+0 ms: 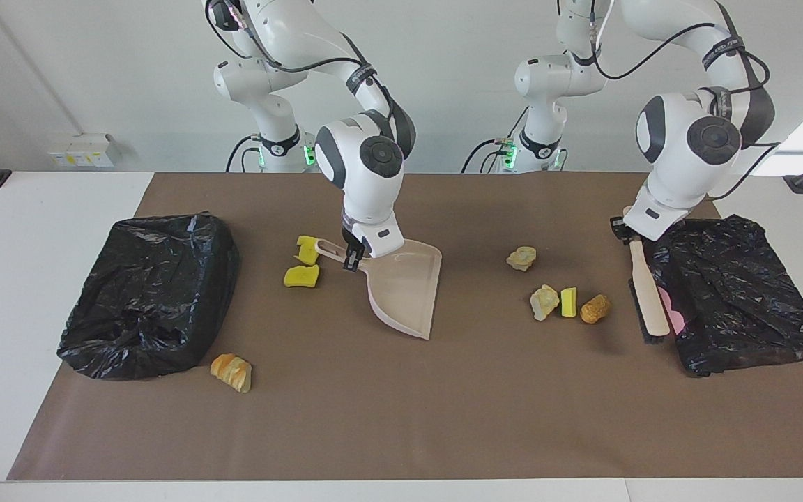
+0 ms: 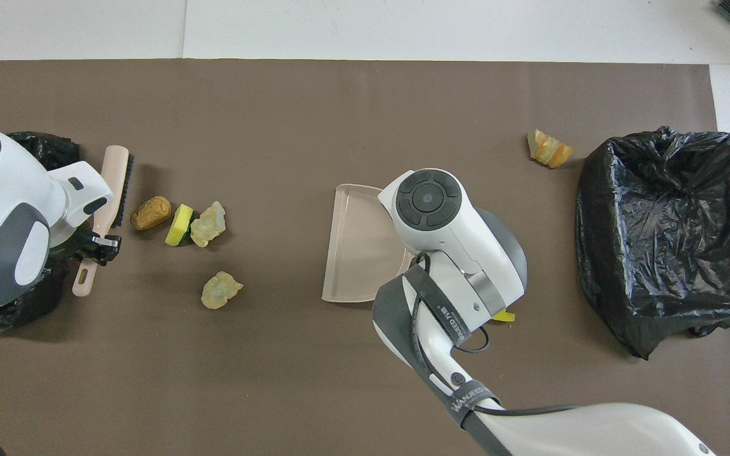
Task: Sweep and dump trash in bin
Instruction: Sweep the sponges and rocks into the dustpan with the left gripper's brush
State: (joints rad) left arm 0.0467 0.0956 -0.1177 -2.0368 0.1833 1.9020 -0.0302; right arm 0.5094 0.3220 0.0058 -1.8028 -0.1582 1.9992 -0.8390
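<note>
Two yellow sponges [image 1: 304, 263] facing, overhead arm-hidden

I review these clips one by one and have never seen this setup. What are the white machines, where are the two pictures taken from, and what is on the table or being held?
Two white robot arms work at a table covered by a brown mat. One picture faces them from across the table; the other looks steeply down from above their end.

The right gripper, jaws shut, holds a pale pink dustpan by its handle at mid-table. The left gripper, jaws shut, holds a hand brush beside a black-bagged bin. A second black-bagged bin sits at the right arm's end.

The trash lies loose: four lumps between brush and dustpan, two yellow sponge pieces beside the dustpan's handle, and a bread-like chunk by the second bin.
</note>
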